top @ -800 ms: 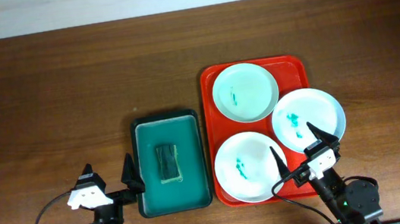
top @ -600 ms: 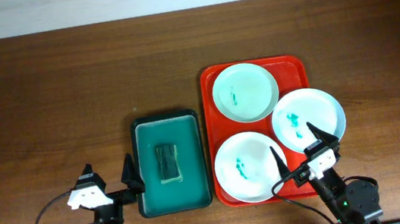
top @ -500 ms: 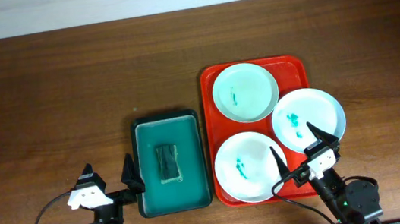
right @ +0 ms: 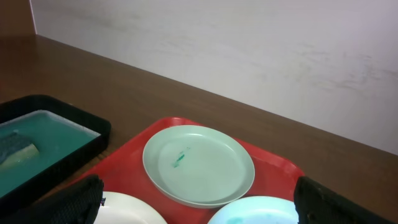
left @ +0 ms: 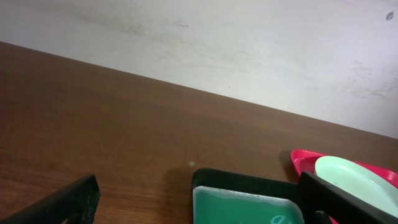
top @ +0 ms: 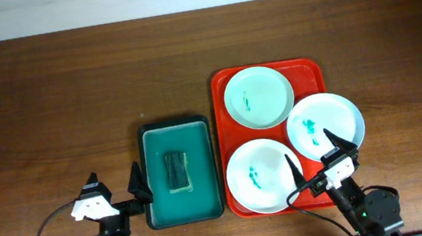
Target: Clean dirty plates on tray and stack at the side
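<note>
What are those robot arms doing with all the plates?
Two robot arms are there to clean plates, but right now neither one is touching anything. The left gripper and the right gripper are both open at the near edge of the table. Three plates with green smears lie on the red tray. The sponge sits untouched in the green tray beside it.
</note>
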{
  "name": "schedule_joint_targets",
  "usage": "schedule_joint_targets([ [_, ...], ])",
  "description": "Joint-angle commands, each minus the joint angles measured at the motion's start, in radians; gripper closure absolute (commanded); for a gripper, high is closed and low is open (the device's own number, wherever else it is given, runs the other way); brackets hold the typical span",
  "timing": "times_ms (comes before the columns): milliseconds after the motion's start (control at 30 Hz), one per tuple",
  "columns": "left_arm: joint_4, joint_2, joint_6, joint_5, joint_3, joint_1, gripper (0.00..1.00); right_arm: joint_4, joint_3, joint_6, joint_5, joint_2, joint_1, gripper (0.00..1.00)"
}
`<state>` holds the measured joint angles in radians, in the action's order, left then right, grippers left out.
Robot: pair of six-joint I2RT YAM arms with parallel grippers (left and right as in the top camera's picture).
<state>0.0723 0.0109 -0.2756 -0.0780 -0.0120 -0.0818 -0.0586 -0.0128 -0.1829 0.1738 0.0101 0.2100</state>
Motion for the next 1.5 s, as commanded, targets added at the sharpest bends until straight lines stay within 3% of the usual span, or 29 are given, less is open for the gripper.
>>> schedule_joint_targets([
  [0, -0.017, -0.004, 0.016, 0.004, 0.003, 0.006, 0.0, -0.003, 0.007, 0.006, 0.005, -0.006, -0.008, 0.02],
  [67, -0.044, -0.004, 0.016, 0.067, 0.003, 0.006, 0.01, 0.033, 0.007, 0.005, 0.006, -0.006, -0.008, 0.02],
  [167, -0.095, -0.004, 0.016, 0.294, -0.003, 0.006, 0.01, 0.041, 0.005, 0.031, 0.257, -0.006, -0.008, 0.02],
  [233, -0.055, 0.006, 0.016, 0.319, -0.082, 0.006, 0.01, 0.004, -0.055, 0.205, 0.269, -0.006, -0.008, 0.02],
  [333, 0.203, 0.196, 0.06, 0.273, -0.394, 0.006, 0.01, -0.17, -0.272, 0.211, 0.259, 0.034, -0.008, 0.02],
  [467, 0.647, 0.702, 0.069, 0.384, -0.919, 0.006, 0.01, -0.692, -0.75, 0.211, 0.129, 0.361, -0.008, 0.02],
  [500, 0.739, 0.803, 0.069, 0.401, -1.017, 0.006, 0.01, -0.741, -0.825, 0.211, 0.146, 0.436, -0.008, 0.02],
  [567, 0.841, 0.956, 0.068, 0.397, -1.134, 0.006, 0.01, -0.793, -0.883, 0.211, 0.209, 0.536, -0.008, 0.02],
  [667, 0.93, 1.12, 0.064, 0.567, -1.141, -0.024, 0.03, -0.86, -0.882, 0.212, 0.287, 0.615, -0.008, 0.02],
  [700, 0.964, 1.152, 0.069, 0.538, -1.139, -0.058, 0.08, -0.879, -0.882, 0.237, 0.286, 0.63, -0.008, 0.02],
  [767, 1.022, 1.254, 0.051, 0.287, -1.107, -0.188, 0.21, -0.912, -0.88, 0.304, 0.253, 0.663, -0.008, 0.05],
  [800, 1.009, 1.315, -0.053, 0.2, -1.067, -0.243, 0.23, -0.925, -0.88, 0.364, 0.196, 0.682, -0.008, 0.16],
  [833, 0.954, 1.393, -0.122, 0.196, -1.015, -0.278, 0.28, -0.945, -0.88, 0.449, 0.132, 0.707, -0.008, 0.3],
  [867, 0.908, 1.452, -0.129, 0.233, -0.98, -0.295, 0.32, -0.95, -0.88, 0.458, 0.128, 0.727, -0.008, 0.37],
  [900, 0.843, 1.563, -0.14, 0.26, -0.935, -0.315, 0.44, -0.952, -0.88, 0.459, 0.129, 0.752, -0.008, 0.43],
  [967, 0.796, 1.676, -0.171, 0.254, -0.927, -0.315, 0.62, -0.953, -0.88, 0.458, 0.129, 0.782, -0.008, 0.46],
  [1033, 0.752, 1.76, -0.193, 0.257, -0.927, -0.315, 0.93, -0.961, -0.88, 0.458, 0.129, 0.804, -0.008, 0.48],
  [1067, 0.752, 1.756, -0.195, 0.257, -0.935, -0.313, 1.0, -0.963, -0.88, 0.458, 0.129, 0.81, -0.008, 0.48],
  [1133, 0.806, 1.703, -0.195, 0.257, -0.984, -0.313, 1.0, -0.963, -0.88, 0.458, 0.129, 0.81, -0.008, 0.48],
  [1167, 0.847, 1.654, -0.193, 0.253, -1.014, -0.313, 0.78, -0.963, -0.88, 0.458, 0.129, 0.81, -0.008, 0.48],
  [1200, 0.864, 1.581, -0.175, 0.215, -1.033, -0.313, 0.5, -0.963, -0.88, 0.458, 0.129, 0.81, -0.008, 0.48],
  [1233, 0.858, 1.537, -0.175, 0.124, -1.033, -0.313, 0.34, -0.963, -0.88, 0.458, 0.129, 0.81, -0.008, 0.48],
  [1333, 0.775, 1.531, -0.175, -0.061, -1.004, -0.313, 0.36, -0.962, -0.88, 0.458, 0.128, 0.81, -0.008, 0.48],
  [1400, 0.64, 1.564, -0.175, -0.042, -0.928, -0.313, 0.48, -0.963, -0.88, 0.458, 0.129, 0.81, -0.008, 0.48],
  [1467, 0.548, 1.643, -0.175, 0.044, -0.883, -0.313, 0.6, -0.973, -0.88, 0.457, 0.166, 0.81, -0.008, 0.36],
])
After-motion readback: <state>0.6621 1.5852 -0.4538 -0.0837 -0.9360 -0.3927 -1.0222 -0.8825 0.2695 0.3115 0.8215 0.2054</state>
